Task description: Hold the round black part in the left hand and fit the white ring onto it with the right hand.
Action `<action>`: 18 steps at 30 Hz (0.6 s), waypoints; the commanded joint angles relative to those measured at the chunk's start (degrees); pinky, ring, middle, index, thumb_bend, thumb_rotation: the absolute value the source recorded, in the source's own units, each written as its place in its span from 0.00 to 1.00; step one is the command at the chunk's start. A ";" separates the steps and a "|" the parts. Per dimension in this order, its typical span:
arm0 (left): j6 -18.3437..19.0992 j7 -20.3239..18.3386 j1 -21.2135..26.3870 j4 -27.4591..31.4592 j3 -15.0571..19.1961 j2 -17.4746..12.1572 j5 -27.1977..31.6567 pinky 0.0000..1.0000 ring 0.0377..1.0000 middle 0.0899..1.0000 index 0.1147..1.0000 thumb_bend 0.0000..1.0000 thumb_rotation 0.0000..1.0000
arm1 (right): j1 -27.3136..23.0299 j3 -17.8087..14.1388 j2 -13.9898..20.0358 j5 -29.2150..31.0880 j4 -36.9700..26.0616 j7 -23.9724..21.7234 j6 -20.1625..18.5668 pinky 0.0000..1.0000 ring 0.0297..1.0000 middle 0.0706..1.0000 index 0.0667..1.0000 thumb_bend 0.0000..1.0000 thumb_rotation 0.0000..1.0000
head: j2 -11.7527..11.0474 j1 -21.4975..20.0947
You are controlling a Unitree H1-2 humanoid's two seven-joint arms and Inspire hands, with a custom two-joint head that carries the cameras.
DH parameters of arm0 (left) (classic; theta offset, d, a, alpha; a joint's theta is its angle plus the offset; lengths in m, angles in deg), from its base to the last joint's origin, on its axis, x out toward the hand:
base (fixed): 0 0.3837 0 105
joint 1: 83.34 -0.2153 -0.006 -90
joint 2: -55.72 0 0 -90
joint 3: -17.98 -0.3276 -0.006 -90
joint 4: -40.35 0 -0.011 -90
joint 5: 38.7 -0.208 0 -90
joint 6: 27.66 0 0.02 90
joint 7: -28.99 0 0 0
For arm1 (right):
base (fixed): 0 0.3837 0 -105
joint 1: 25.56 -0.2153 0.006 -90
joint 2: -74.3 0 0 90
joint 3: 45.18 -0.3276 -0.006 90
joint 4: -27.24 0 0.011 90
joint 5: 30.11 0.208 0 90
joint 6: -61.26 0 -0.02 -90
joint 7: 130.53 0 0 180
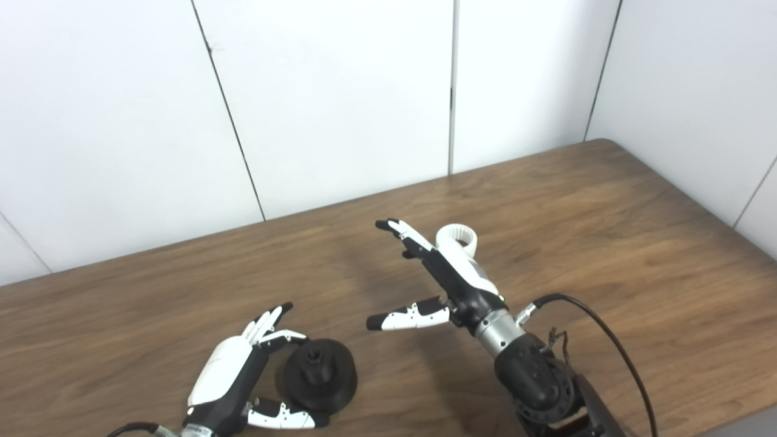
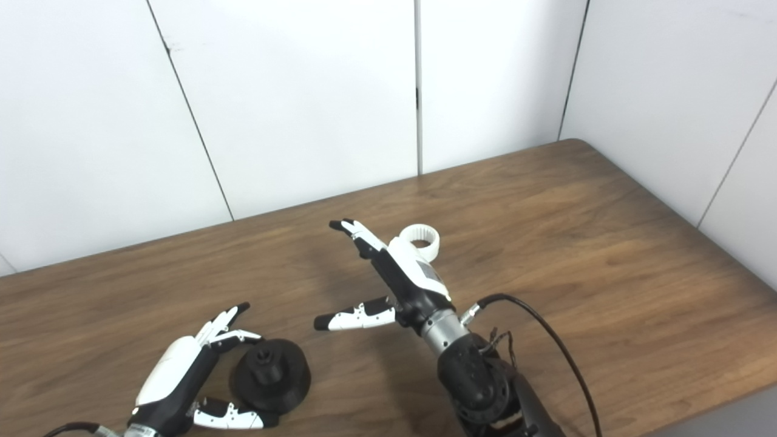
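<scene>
On a wooden table (image 1: 607,200), the robot's two hands close in on their separate parts before assembly begins. The round black part (image 1: 320,375) sits flat on the wood near the front edge, its central hub pointing up. The left hand (image 1: 234,376) cups it from the left side, fingers spread above its far rim and thumb reaching along its near rim; the hand is released and grasps nothing yet, and whether any fingertip touches the part cannot be told. Well apart from the black part, farther back and to its right, the white ring (image 1: 457,239) lies on the table. The right hand (image 1: 440,276) hovers just on the ring's near side, fingers extended past it and thumb splayed out toward the black part (also released, holding nothing).

The step in hand appears to be the reach before either pick-up. The next move calls for the left hand to close around the black part's rim and lift it level, while the right hand lowers and pinches the ring's wall.
</scene>
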 commanded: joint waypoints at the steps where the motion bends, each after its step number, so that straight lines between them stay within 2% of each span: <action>1: -1.86 0.63 0.88 0.71 0.76 -0.51 0.31 1.00 1.00 1.00 0.56 0.92 0.31 | -2.35 -0.73 0.00 -0.83 -1.65 1.75 1.05 0.86 0.94 0.97 0.93 0.86 0.37 | 0.09 -0.02; 7: -2.08 0.47 1.10 0.39 1.07 -0.36 0.33 1.00 1.00 1.00 0.56 0.92 0.32 | -3.88 -0.95 1.67 -10.79 -1.25 4.64 -0.24 0.82 0.94 0.96 0.90 0.85 0.40 | 0.25 0.14; 11: -2.24 0.50 1.23 0.14 1.27 -0.31 0.18 1.00 1.00 1.00 0.56 0.92 0.33 | -5.71 -1.36 3.79 -14.56 -0.40 3.67 -1.32 0.86 0.97 0.98 0.89 0.83 0.42 | 0.21 0.35; 14: -1.90 0.06 1.24 0.47 1.25 -0.22 0.08 1.00 1.00 1.00 0.56 0.93 0.33 | -7.31 -1.57 5.59 -16.22 0.44 2.11 -2.56 0.97 1.00 1.00 0.90 0.84 0.45 | 0.19 0.40; 18: -1.42 -0.41 1.03 0.87 1.24 0.08 0.20 1.00 1.00 1.00 0.56 0.93 0.32 | -9.98 -2.08 7.94 -17.04 1.98 0.59 -3.63 0.99 1.00 1.00 0.90 0.87 0.46 | 0.18 0.15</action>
